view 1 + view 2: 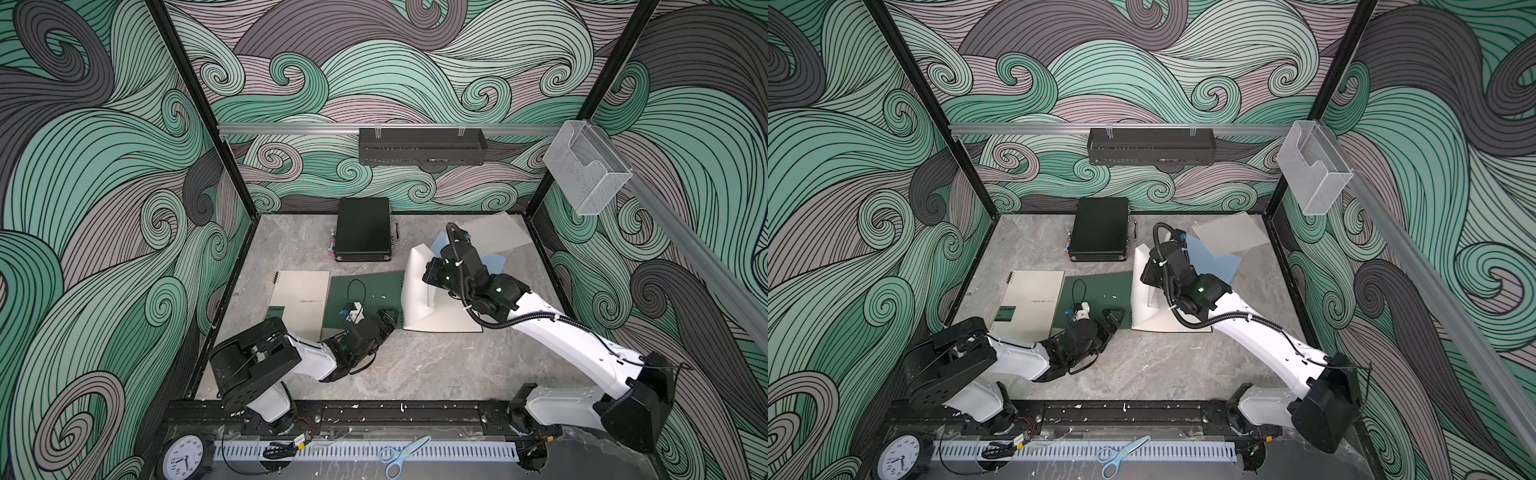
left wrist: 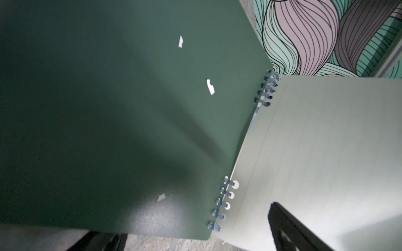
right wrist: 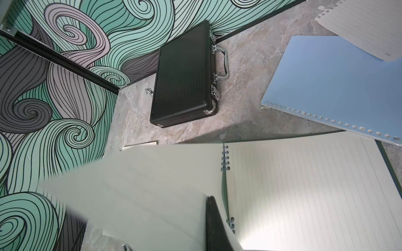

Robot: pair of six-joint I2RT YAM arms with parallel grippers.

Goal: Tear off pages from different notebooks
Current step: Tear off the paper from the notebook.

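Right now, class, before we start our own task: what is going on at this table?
The right claw is shut on a page of the open dark green notebook, holding it up so it curls away from the binding; whether it is fully torn free is unclear. The left claw, open, sits at that notebook's near edge by the spiral. A beige notebook lies closed beside it, and one loose page rests partly on the light blue notebook.
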